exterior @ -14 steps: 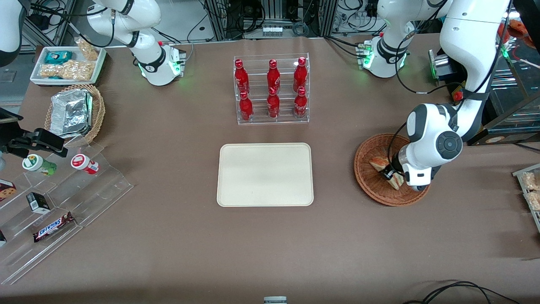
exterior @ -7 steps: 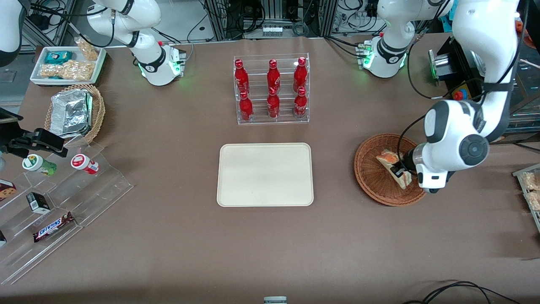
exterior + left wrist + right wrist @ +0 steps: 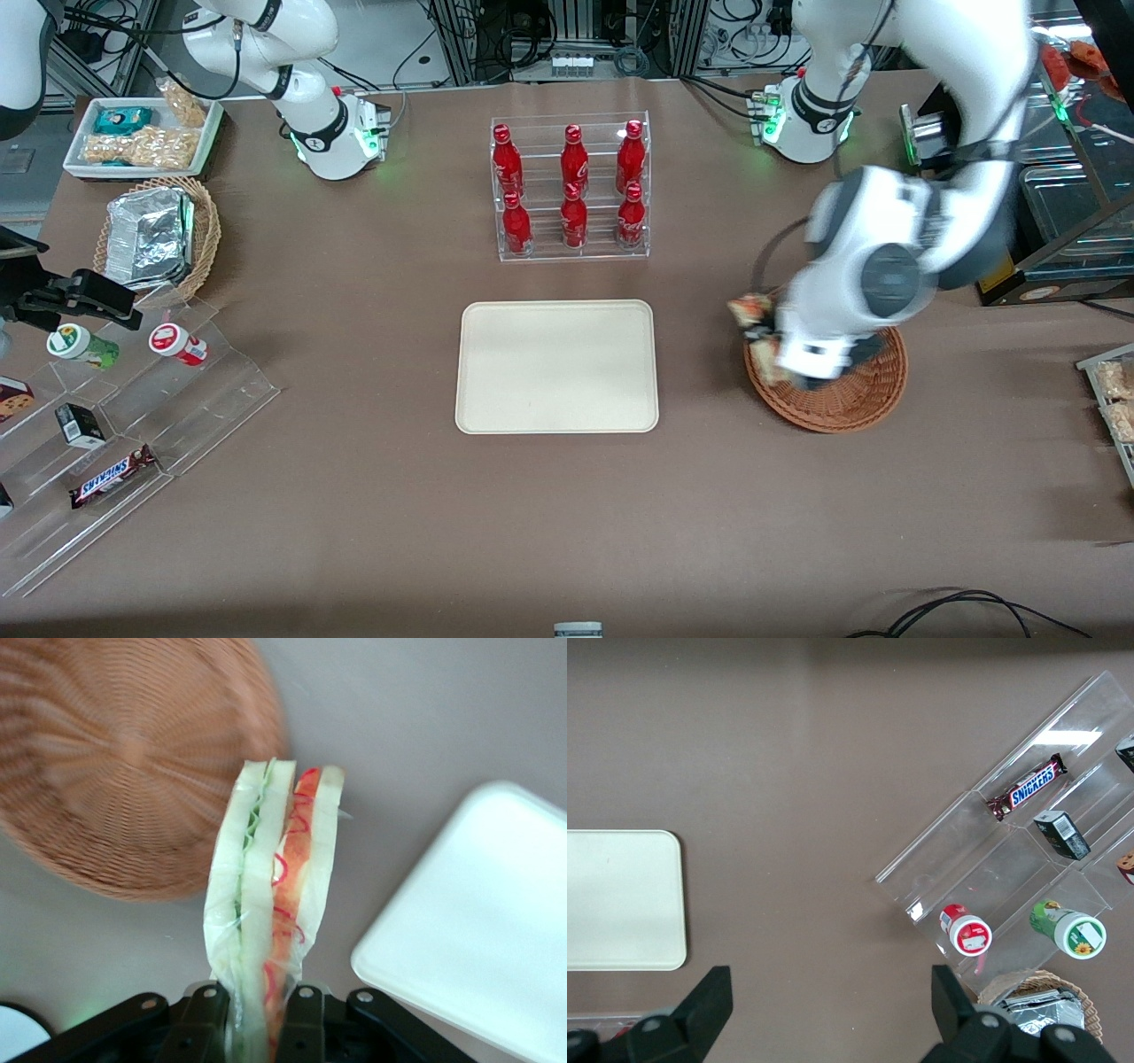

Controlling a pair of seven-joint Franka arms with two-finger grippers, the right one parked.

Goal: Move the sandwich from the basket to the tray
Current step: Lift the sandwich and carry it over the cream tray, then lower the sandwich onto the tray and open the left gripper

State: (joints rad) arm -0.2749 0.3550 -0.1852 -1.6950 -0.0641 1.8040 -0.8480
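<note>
My left gripper (image 3: 767, 342) is shut on the sandwich (image 3: 751, 311), a wedge of white bread with orange-red and green layers in clear wrap. It holds it in the air over the rim of the reddish-brown wicker basket (image 3: 842, 400), on the side nearest the cream tray (image 3: 556, 365). In the left wrist view the sandwich (image 3: 275, 886) stands out from between the black fingers (image 3: 303, 1014) of the gripper (image 3: 257, 1003). Below it are the basket (image 3: 124, 753), with nothing showing in it, and a corner of the tray (image 3: 483, 921). The tray also shows in the right wrist view (image 3: 620, 899).
A clear rack of red bottles (image 3: 571, 190) stands farther from the front camera than the tray. Toward the parked arm's end are a stepped acrylic shelf with snacks (image 3: 115, 416), a tan basket with foil (image 3: 155, 235) and a white snack tray (image 3: 142, 133).
The gripper has lifted the sandwich up out of the basket and carried it sideways toward the tray. The arm's wrist has swung over the basket.
</note>
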